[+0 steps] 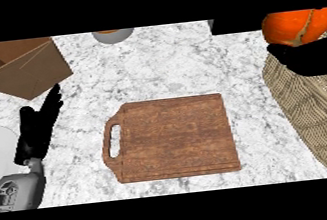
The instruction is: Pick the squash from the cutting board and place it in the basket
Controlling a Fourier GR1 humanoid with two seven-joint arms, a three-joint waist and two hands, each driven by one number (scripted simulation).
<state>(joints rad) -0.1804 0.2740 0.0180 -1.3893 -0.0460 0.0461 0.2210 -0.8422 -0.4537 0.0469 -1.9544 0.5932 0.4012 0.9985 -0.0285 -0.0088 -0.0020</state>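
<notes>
Orange squash (pixel 295 27) riding in my right hand (pixel 313 58) above the wicker basket (pixel 308 112).
Nearest me, my grey left forearm (pixel 11 191) is showing at the lower left, with the left hand (pixel 38 127) resting open by the view's left edge, fingers straight and close together. Next to it the wooden cutting board (pixel 173 138) is lying flat on the marble worktop (pixel 169 66), handle slot facing that hand. Further out, I am watching the right hand's fingers curling round the squash, holding it over the basket, well apart from the board. At the far edge a cardboard box (pixel 17 67) and a grey bowl (pixel 113 35) are sitting.
</notes>
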